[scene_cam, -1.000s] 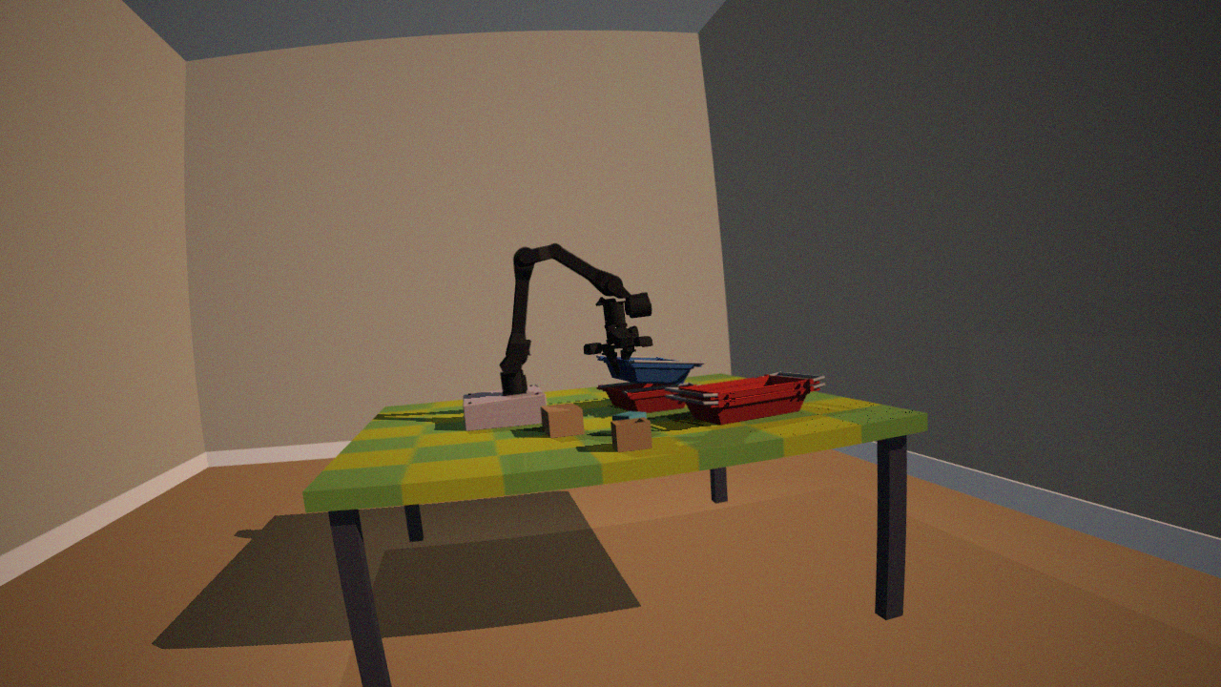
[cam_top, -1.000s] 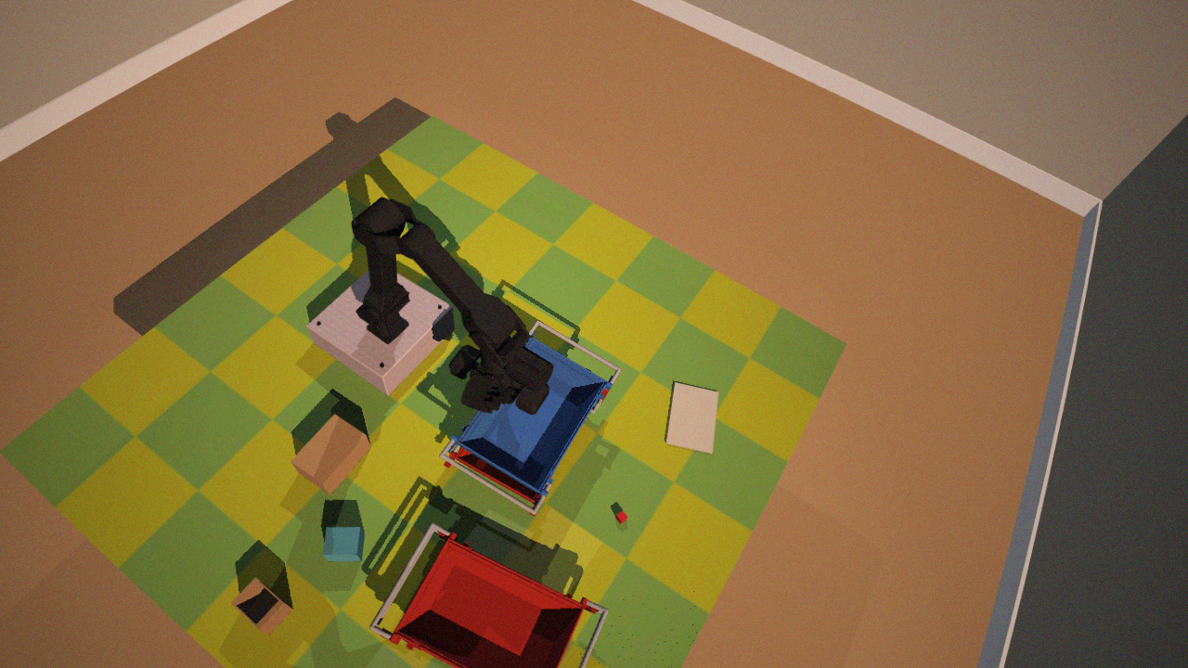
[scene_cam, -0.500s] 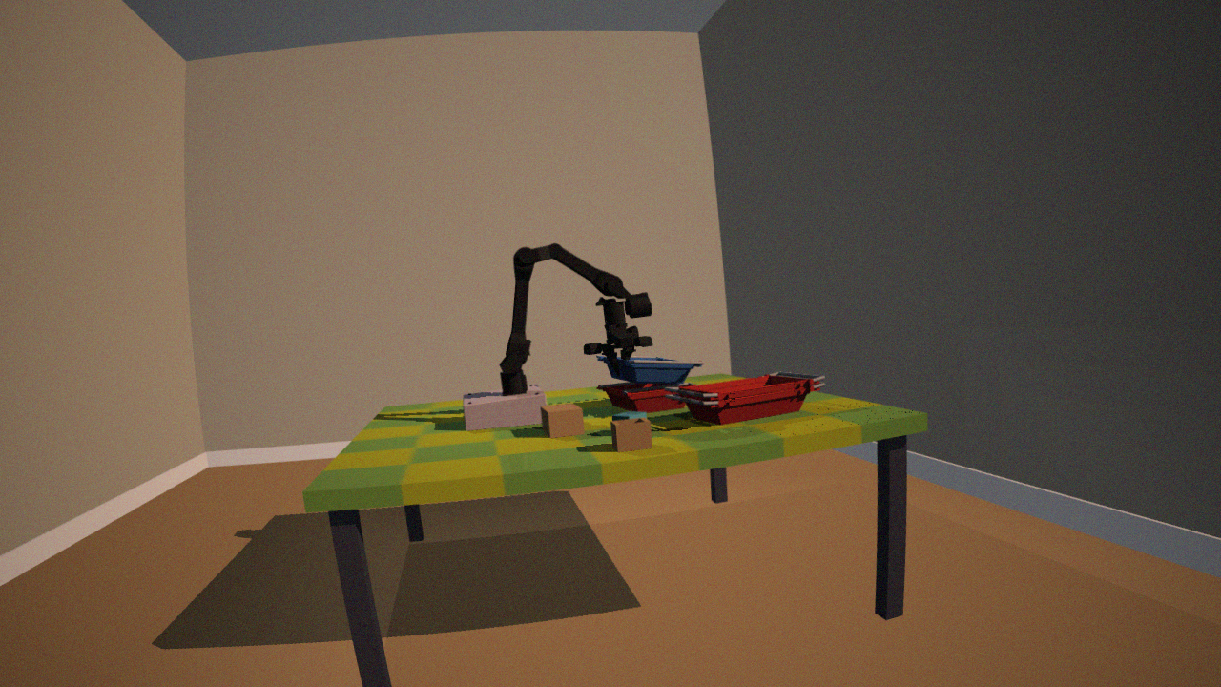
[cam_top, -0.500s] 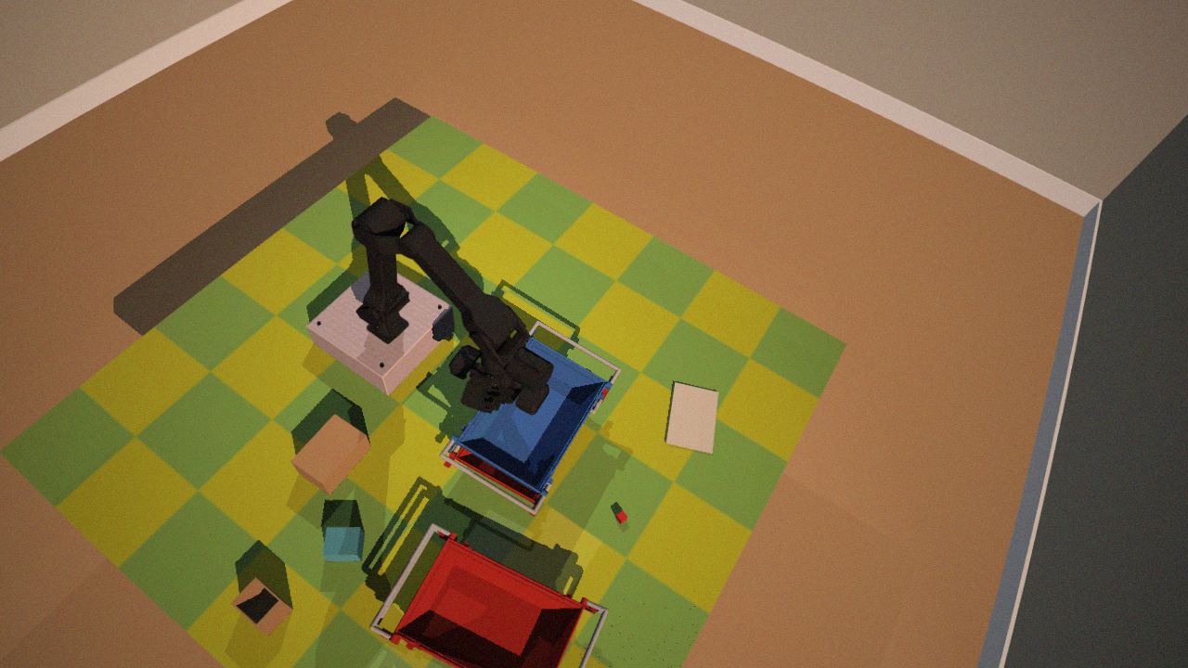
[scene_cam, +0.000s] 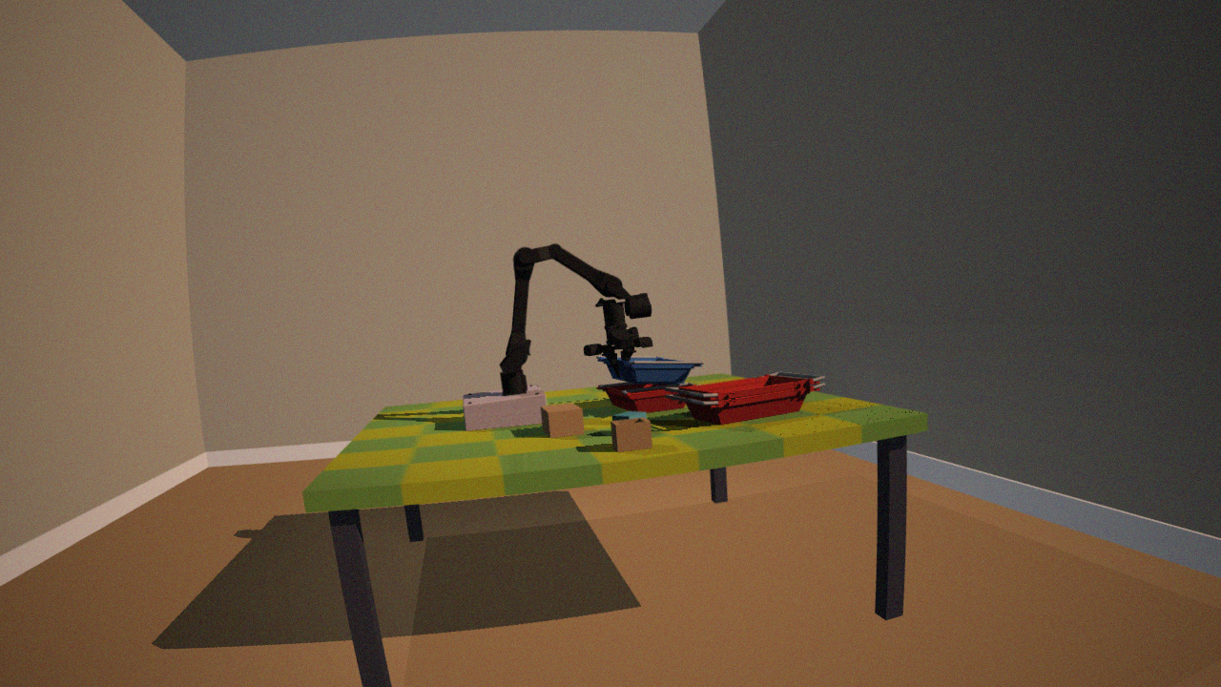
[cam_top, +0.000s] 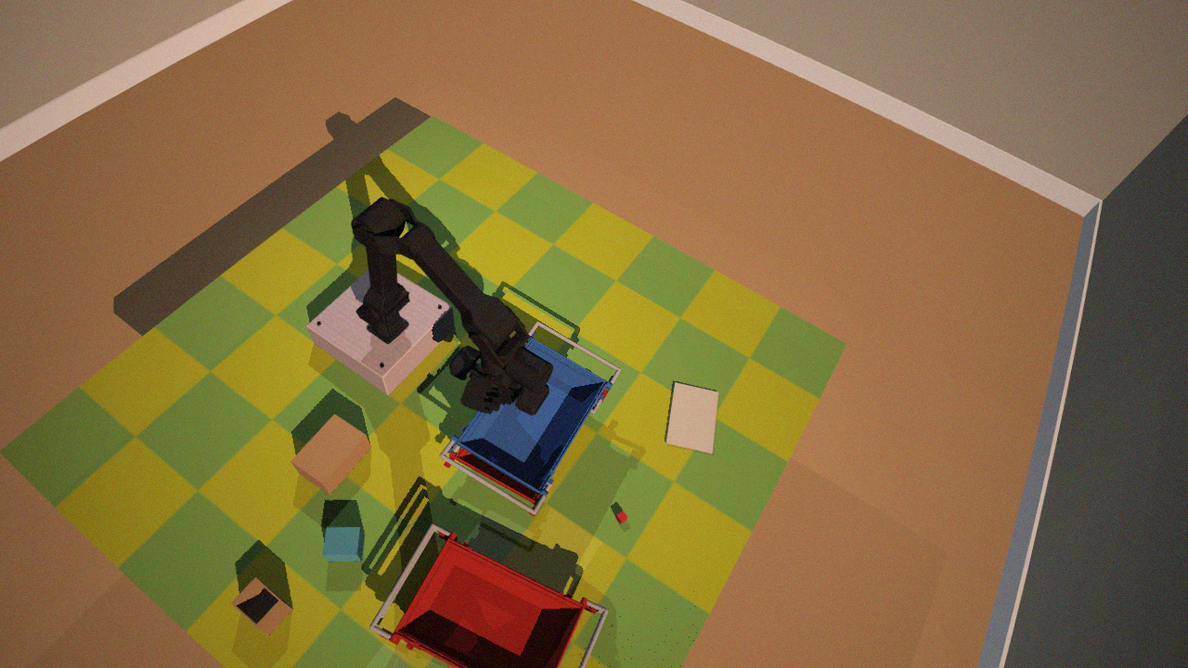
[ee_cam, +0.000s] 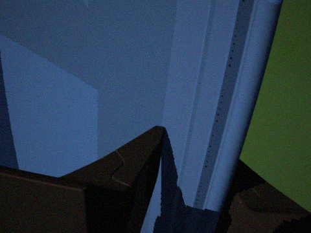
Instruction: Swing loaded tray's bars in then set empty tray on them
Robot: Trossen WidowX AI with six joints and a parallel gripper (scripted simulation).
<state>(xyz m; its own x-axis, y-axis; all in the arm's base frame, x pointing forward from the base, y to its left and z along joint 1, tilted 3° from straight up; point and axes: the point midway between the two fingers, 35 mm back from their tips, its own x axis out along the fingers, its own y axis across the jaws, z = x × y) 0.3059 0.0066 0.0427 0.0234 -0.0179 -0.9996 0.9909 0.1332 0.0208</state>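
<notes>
My gripper (cam_top: 499, 397) (scene_cam: 626, 357) (ee_cam: 179, 138) is shut on the long side rim of the blue tray (cam_top: 581, 408) (scene_cam: 652, 373) (ee_cam: 184, 81), nearest the arm's base. The blue tray looks empty and about level. It hangs just above a red tray (cam_top: 498, 476) (scene_cam: 635, 397); a gap shows in the exterior view. The red tray's contents are hidden. A wire bar (cam_top: 577, 347) shows beyond the far end and another wire bar (cam_top: 490, 485) at the near end; I cannot tell which tray each belongs to.
A second red tray (cam_top: 427, 585) (scene_cam: 751, 401) stands in front, with wire bars out over its ends. A tan block (cam_top: 332, 456) (scene_cam: 561, 421), a teal block (cam_top: 342, 544), a small tan box (scene_cam: 631, 434), a flat white slab (cam_top: 692, 417) and a tiny red block (cam_top: 621, 517) lie around.
</notes>
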